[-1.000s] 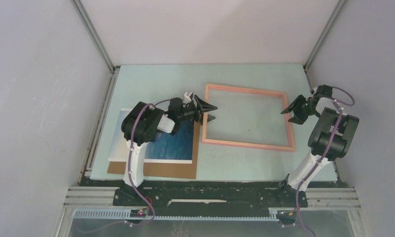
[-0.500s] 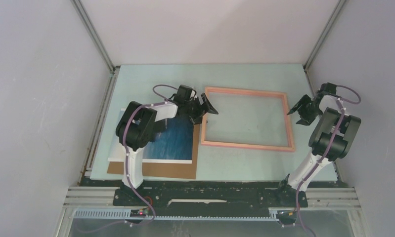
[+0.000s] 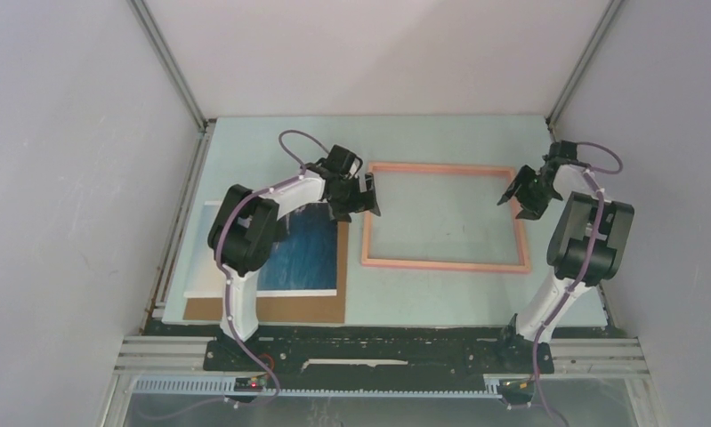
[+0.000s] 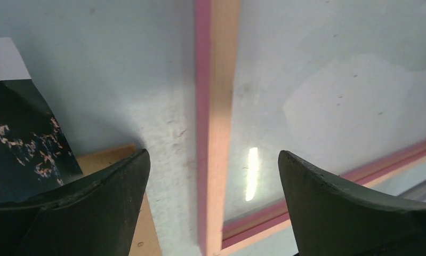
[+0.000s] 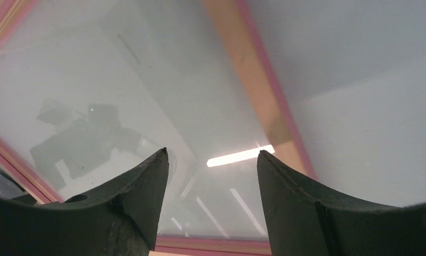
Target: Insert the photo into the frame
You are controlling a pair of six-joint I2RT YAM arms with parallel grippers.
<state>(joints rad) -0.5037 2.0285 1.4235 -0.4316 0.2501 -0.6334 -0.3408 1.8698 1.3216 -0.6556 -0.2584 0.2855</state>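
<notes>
1. Colour first: the frame [image 3: 445, 264] you are working with is a thin salmon-pink and orange rectangle with a see-through middle. The pale worktop [image 3: 271, 142] shows straight through it.
2. It lies flat on the right half of the worktop, its long sides running left to right. In the right wrist view its pane mirrors a bright strip of light.
3. The photo [image 3: 309, 253] lies face up to the left of the frame, near it but apart. You see deep blue sea from above. The left wrist view adds a dark patch flecked with white and a white border corner.
4. The photo rests on a brown cardboard sheet [image 3: 289, 310], which sticks out along the print's near and right edges. The left arm hides part of the print from above.
5. Your left hand [image 3: 371, 196] is spread wide with nothing in it. It sits over the frame's left rail about midway along, and the wrist view shows one finger on each side of that rail.
6. Your right hand [image 3: 514, 201] has its jaws apart and grips nothing. It is at the frame's right rail near the middle, with its fingers over the pane.
7. You cannot tell whether either hand touches the frame.
</notes>
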